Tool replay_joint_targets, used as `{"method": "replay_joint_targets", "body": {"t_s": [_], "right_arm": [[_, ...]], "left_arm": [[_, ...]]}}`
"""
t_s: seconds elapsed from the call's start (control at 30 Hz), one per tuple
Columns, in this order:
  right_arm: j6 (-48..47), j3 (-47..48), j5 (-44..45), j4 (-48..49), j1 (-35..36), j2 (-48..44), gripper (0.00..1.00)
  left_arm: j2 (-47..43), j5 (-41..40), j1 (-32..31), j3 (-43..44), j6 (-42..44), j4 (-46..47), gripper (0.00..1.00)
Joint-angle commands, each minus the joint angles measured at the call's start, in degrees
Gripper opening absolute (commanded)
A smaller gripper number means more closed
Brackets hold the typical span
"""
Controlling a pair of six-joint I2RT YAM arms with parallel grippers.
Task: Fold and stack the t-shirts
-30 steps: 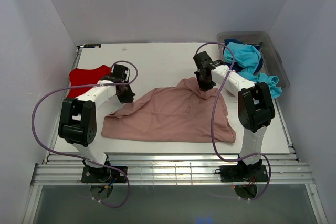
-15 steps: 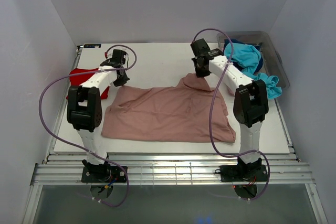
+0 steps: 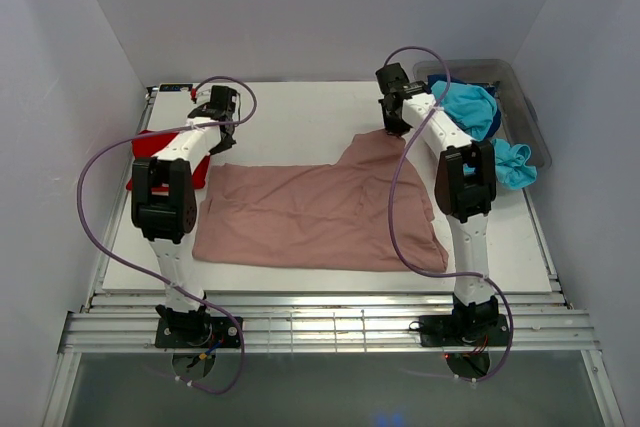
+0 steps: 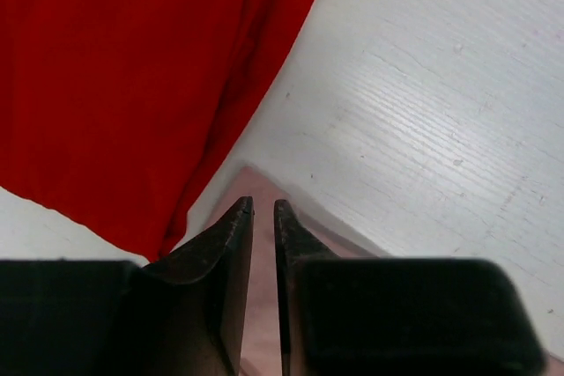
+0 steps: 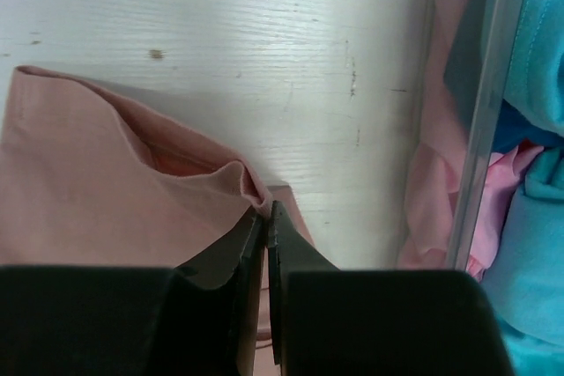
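A large dusty-pink t-shirt [image 3: 320, 215] lies spread across the middle of the white table [image 3: 300, 112]. My right gripper [image 3: 393, 131] is at its far right corner, shut on a fold of the pink t-shirt's edge [image 5: 238, 184], which bunches up at the right gripper's [image 5: 266, 209] tips. My left gripper [image 3: 222, 145] hovers over the shirt's far left corner [image 4: 256, 184]. The left gripper's [image 4: 263, 206] jaws stand slightly apart, and the pink cloth lies flat below the gap. A red t-shirt [image 3: 160, 152] [image 4: 115, 85] lies just left of it.
A clear grey bin [image 3: 523, 107] stands at the far right holding turquoise t-shirts [image 3: 470, 107], with navy beneath. Its wall [image 5: 489, 103] is close to the right of my right gripper, with turquoise [image 5: 538, 129] and bright pink cloth [image 5: 432, 191] behind it.
Both arms moved toward the far side, drawing the pink t-shirt's top edge back and flatter. The left jaws parted and let its corner go. The right gripper stayed shut on the cloth.
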Motion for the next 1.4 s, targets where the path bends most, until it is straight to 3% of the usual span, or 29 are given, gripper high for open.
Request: {"method": "replay_joint_targets", "body": {"t_s": [0.0, 0.17, 1.13, 1.3, 1.37], "right_arm": [[-1.5, 1.8, -0.3, 1.1, -0.9, 1.6, 0.08], [-2.4, 3.8, -1.4, 1.8, -1.5, 4.5, 0.08], [-2.4, -1.1, -3.2, 2.8, -1.6, 2.5, 0.08], [-2.1, -1.0, -3.4, 2.9, -1.7, 2.2, 0.08], [-2.0, -1.1, -3.5, 2.9, -1.7, 2.0, 0.08]], "left_arm": [[1.4, -3.3, 0.1, 2.1, 1.8, 1.2, 0.28], [3.6, -2.4, 0.1, 2.2, 3.3, 1.5, 0.33], [7.4, -1.1, 1.0, -3.2, -0.4, -0.2, 0.34], [9.2, -1.6, 1.3, -2.8, 0.5, 0.5, 0.0], [10.1, -1.8, 1.3, -2.9, 0.7, 0.7, 0.0]]}}
